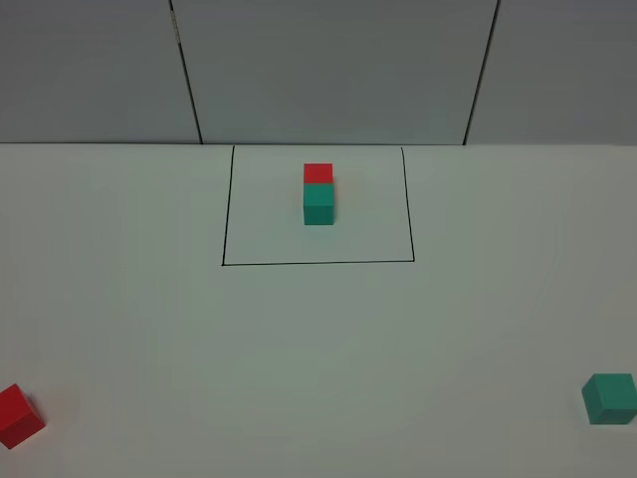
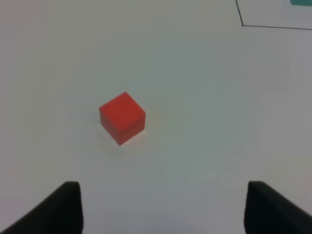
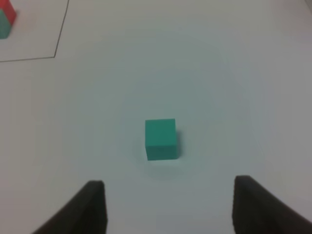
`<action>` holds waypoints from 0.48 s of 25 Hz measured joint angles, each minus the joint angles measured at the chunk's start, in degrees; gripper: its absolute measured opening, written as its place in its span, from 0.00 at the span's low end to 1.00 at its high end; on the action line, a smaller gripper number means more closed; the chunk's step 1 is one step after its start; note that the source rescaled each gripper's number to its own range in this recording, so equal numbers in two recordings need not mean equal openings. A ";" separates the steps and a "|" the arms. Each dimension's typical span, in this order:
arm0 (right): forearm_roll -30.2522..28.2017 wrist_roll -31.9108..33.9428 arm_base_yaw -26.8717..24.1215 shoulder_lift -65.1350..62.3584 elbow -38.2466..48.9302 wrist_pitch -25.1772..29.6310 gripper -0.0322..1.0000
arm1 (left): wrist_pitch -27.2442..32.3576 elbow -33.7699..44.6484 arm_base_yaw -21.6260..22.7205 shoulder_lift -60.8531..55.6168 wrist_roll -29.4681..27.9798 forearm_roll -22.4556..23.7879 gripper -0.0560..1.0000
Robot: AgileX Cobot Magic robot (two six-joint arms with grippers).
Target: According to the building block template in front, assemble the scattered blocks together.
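Note:
The building block template (image 1: 318,194) sits at the back middle: a red cube joined to a teal cube inside a thin black outline (image 1: 318,263). One scattered block, the red cube (image 1: 18,415), lies at the front left edge. The other, the teal cube (image 1: 609,397), lies at the front right. Neither gripper shows in the high view. In the left wrist view my left gripper (image 2: 163,212) stands open, short of the red cube (image 2: 122,118). In the right wrist view my right gripper (image 3: 170,207) is open, short of the teal cube (image 3: 161,139). Both are empty.
The white table (image 1: 318,349) meets a grey panelled wall (image 1: 328,70) at the back. The outline's corner (image 2: 242,24) shows in the left wrist view. In the right wrist view the outline's corner (image 3: 54,56) and an edge of the template (image 3: 5,19) show.

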 joint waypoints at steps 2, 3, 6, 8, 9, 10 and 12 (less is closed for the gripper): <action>0.00 0.00 0.00 0.00 0.00 0.00 0.41 | 0.00 0.00 0.00 0.00 0.00 0.00 0.55; 0.00 0.00 0.00 0.00 0.00 0.00 0.41 | 0.00 0.00 0.00 0.00 0.00 0.00 0.55; 0.00 0.00 0.00 0.00 0.00 0.00 0.41 | 0.00 0.00 0.00 0.00 0.00 0.00 0.55; 0.00 0.00 0.00 0.00 0.00 0.00 0.41 | 0.00 0.00 0.00 0.00 0.00 0.00 0.55; 0.00 0.00 0.00 0.00 0.00 0.00 0.41 | 0.00 0.00 0.00 0.00 0.00 0.00 0.55; 0.00 0.00 0.00 0.00 0.00 0.00 0.41 | 0.00 0.00 0.00 0.00 0.00 0.00 0.55; 0.00 0.00 0.00 0.00 0.00 0.00 0.41 | 0.00 0.00 0.00 0.00 0.00 0.00 0.55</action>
